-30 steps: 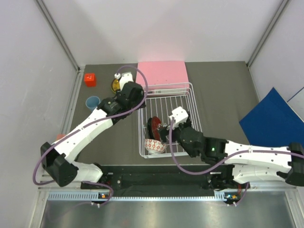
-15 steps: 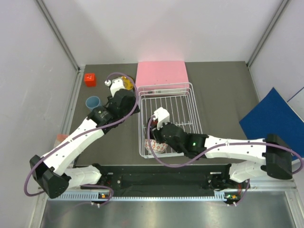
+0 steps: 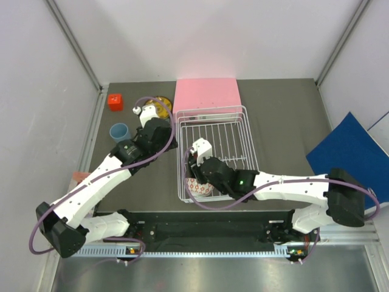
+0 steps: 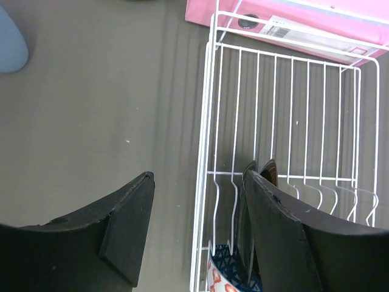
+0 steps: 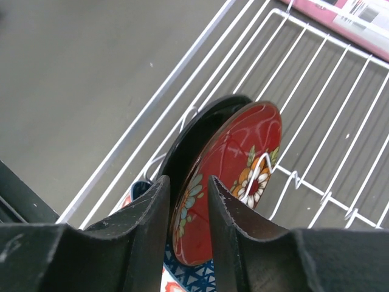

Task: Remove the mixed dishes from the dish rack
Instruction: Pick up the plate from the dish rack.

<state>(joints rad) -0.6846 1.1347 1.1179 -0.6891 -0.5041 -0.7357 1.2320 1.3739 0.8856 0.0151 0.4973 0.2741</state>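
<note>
The red plate (image 5: 237,164) stands on edge among the prongs in the 7 o'clock part of the rack (image 3: 244,121), a separate black plate on its 9 o'clock side. My right pincer (image 5: 186,182) is over its top rim, one finger (image 5: 143,234) toward the black plate and the other toward the flowered red face. The gap is wider than the rim, and the pincer is still closing on the plate. The bowl (image 3: 198,187) sits just at 6 o'clock of the plate, at the rack's near end. My left pincer (image 4: 197,176) is spread wide and holds nothing, hanging over the rack's 9 o'clock wall and the table (image 4: 103,109) beside it. Out on the table, the cup (image 3: 118,131) sits at 9 o'clock of the rack and the amber plate (image 3: 161,104) at 11 o'clock. The pink box (image 3: 206,94) lies against the rack's 12 o'clock end.
</note>
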